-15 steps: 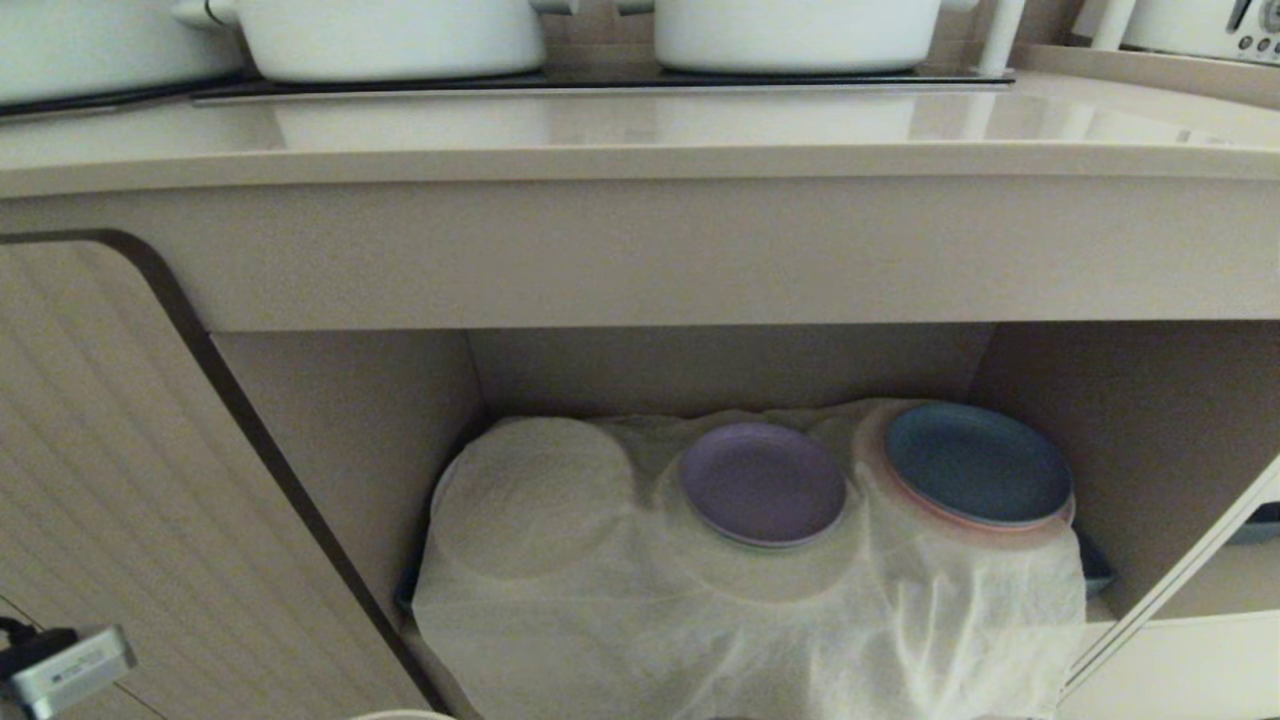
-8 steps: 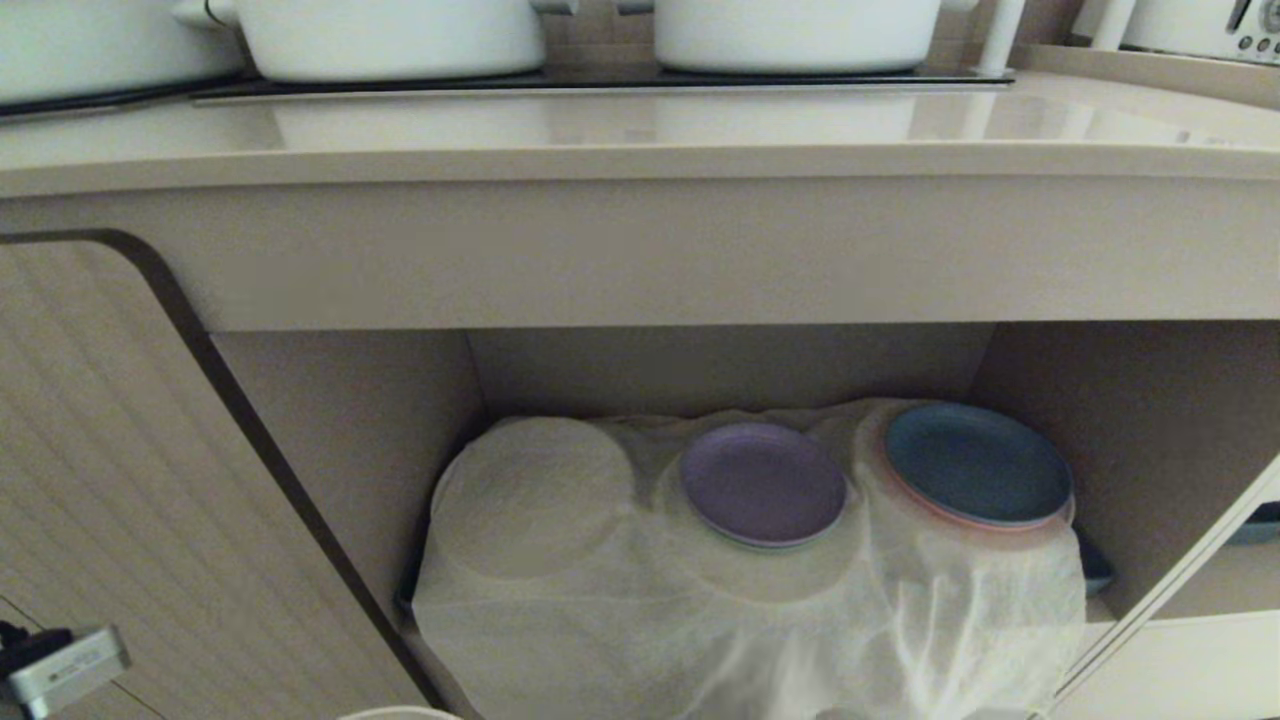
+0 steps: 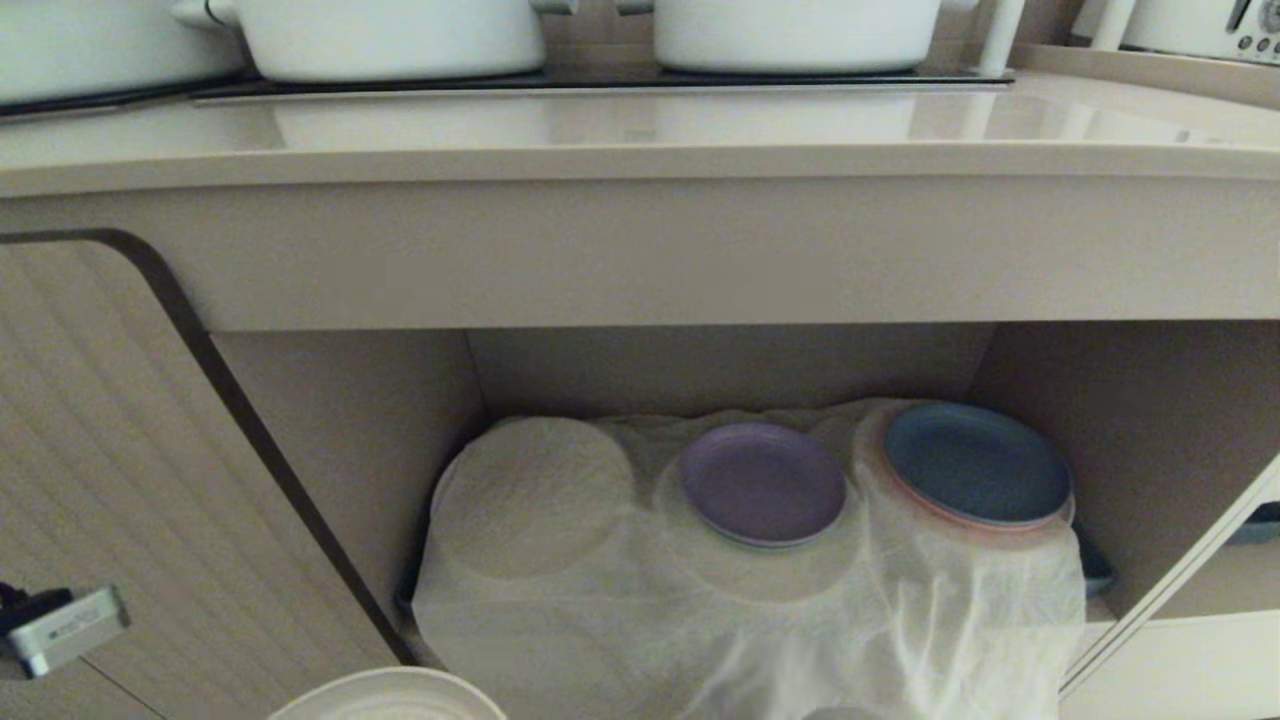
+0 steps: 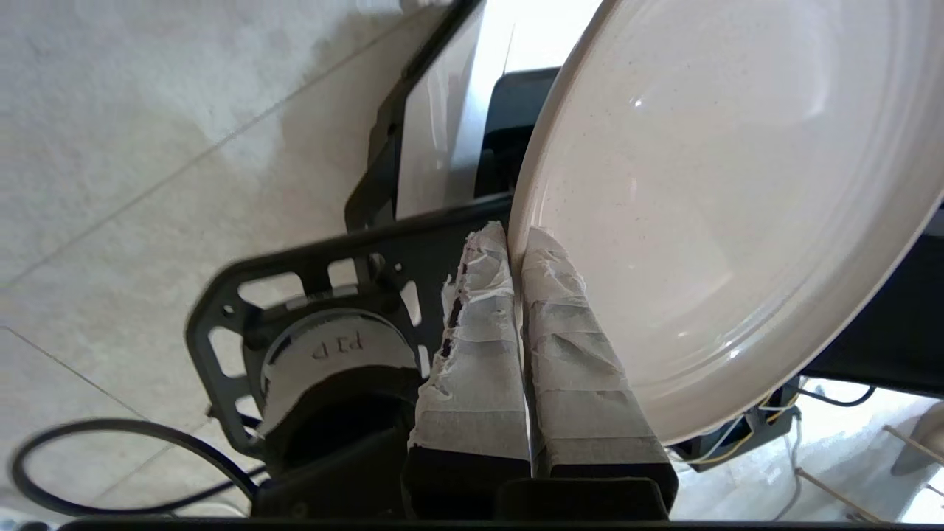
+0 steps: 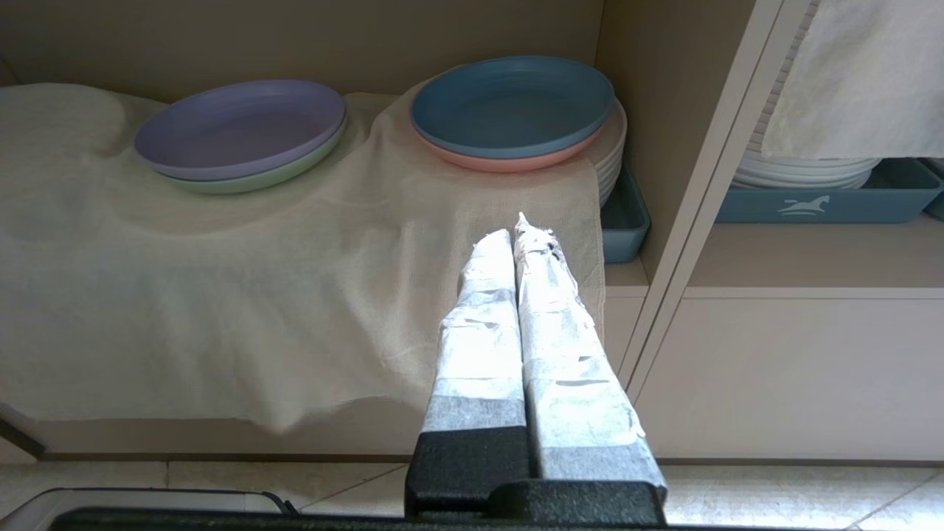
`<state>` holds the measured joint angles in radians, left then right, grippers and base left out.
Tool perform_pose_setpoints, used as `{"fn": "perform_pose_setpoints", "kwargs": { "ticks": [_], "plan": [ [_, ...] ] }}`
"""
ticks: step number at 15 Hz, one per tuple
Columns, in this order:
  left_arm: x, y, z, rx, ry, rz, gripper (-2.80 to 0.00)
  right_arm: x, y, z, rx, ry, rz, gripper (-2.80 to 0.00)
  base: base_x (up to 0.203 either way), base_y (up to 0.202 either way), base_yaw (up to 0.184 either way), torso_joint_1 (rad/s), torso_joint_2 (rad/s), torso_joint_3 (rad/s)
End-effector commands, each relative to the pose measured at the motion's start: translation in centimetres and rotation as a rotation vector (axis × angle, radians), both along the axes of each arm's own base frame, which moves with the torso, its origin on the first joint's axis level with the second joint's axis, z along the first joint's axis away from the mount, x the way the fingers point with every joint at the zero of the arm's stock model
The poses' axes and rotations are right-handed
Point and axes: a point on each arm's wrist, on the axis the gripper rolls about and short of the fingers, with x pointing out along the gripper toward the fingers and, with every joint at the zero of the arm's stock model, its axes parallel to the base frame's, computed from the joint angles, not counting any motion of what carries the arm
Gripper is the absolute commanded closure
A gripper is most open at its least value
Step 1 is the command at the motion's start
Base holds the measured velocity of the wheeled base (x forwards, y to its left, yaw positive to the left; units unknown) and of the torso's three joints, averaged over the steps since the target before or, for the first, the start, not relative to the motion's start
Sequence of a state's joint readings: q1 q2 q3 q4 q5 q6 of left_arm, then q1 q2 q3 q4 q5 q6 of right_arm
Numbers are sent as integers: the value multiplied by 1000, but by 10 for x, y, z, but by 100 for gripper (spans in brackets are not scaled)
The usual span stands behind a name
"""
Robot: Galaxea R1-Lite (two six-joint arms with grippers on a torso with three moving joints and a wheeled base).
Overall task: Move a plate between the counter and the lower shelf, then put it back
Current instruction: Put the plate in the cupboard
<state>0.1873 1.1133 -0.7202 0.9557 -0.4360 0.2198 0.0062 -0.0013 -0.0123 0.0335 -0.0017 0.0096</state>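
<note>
With its taped fingers pinched on the rim, the left gripper (image 4: 516, 247) carries the plate (image 3: 390, 697) at 6 o'clock below the lower shelf (image 3: 560, 590), probably mid-transfer, needing a level lift next.

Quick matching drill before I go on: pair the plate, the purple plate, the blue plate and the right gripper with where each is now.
1 the plate
2 purple plate
3 blue plate
4 right gripper

A shut, empty, before the lower shelf
B shelf, far right
C pinched by the left gripper
D shelf, middle

Pairs: 1-C, 2-D, 3-B, 4-A
</note>
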Motion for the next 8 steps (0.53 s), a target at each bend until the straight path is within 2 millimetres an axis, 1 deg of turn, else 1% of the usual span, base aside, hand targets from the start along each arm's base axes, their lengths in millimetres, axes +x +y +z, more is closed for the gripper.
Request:
{"fn": "perform_pose_setpoints", "kwargs": {
  "ticks": [1, 8],
  "plan": [
    [5, -1, 4, -1, -5, -23, 0, 0, 0, 0, 0, 2, 0, 0, 0, 0, 0, 0, 0, 0],
    [16, 0, 7, 56, -100, -44, 0, 0, 0, 0, 0, 2, 2, 0, 0, 0, 0, 0, 0, 0]
  ]
}}
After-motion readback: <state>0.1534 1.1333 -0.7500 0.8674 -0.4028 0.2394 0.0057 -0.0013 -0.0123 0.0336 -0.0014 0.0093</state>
